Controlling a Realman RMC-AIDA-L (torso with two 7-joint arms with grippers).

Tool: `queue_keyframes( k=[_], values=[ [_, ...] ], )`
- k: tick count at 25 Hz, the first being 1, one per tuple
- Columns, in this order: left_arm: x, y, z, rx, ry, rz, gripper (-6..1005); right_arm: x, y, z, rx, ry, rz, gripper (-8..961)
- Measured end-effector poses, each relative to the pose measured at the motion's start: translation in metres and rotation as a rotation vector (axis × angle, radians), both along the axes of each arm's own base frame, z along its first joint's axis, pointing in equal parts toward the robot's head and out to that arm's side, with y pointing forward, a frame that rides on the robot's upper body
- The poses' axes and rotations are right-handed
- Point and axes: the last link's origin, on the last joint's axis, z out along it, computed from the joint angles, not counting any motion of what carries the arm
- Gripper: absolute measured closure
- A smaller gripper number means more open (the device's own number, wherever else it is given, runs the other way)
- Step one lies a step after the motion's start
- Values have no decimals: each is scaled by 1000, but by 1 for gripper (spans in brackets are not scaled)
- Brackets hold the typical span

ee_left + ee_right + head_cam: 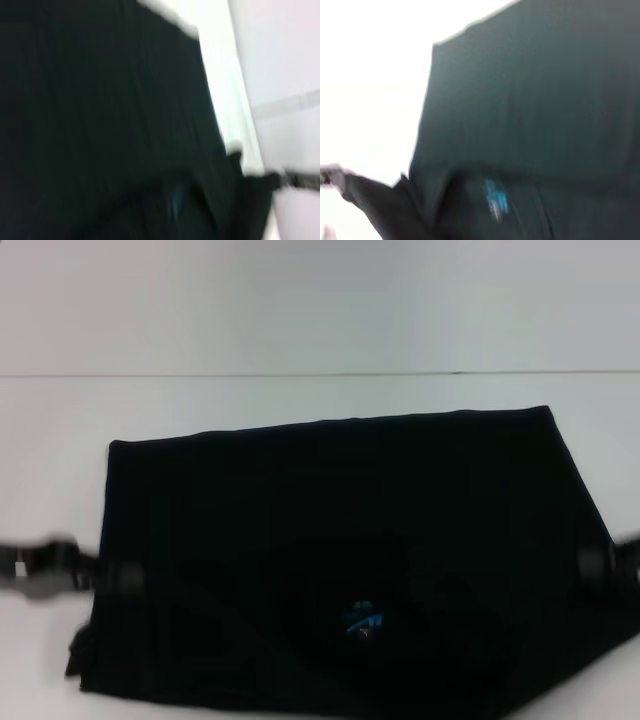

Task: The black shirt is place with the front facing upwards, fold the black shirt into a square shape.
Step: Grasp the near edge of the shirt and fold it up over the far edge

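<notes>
The shirt [340, 560] is held up at both sides over the white table [300, 330] in my head view, already partly folded into a broad dark panel, the blue neck label [362, 620] showing near my side. My left gripper [120, 575] sits at its left edge and my right gripper [598, 562] at its right edge, level with each other; I judge they hold up both sides together for the next fold. Both pairs of fingers have closed on cloth. From my left wrist, the shirt [100, 125] fills the view, with the right gripper [280, 180] far off at its edge. From my right wrist, the shirt [535, 110] and label [496, 197] show, and the left gripper [350, 182] meets its far edge.
</notes>
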Motion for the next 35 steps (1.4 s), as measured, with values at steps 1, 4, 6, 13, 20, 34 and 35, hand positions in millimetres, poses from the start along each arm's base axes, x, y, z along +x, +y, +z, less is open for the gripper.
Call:
queue_keyframes(
  k=[1,4,6,13,20,34,35],
  values=[
    [-2,7,5,59,-6,15,972,0,4,4,46,31,-15,864],
    [-8,24,14,227,-21,62,972,-3,17,10,198,142,-55,861],
    [-13,35,20,350,-36,95,973,-4,27,7,295,205,-92,858],
    [-31,56,10,643,-109,198,973,2,52,-39,555,213,-197,849],
    [-37,66,-14,774,-84,244,973,1,65,-77,691,126,-230,840],
    [-25,94,-32,879,34,212,973,-9,83,-80,874,123,-202,823],
    [-25,95,-35,884,48,217,973,-9,85,-82,888,106,-200,822]
  ],
)
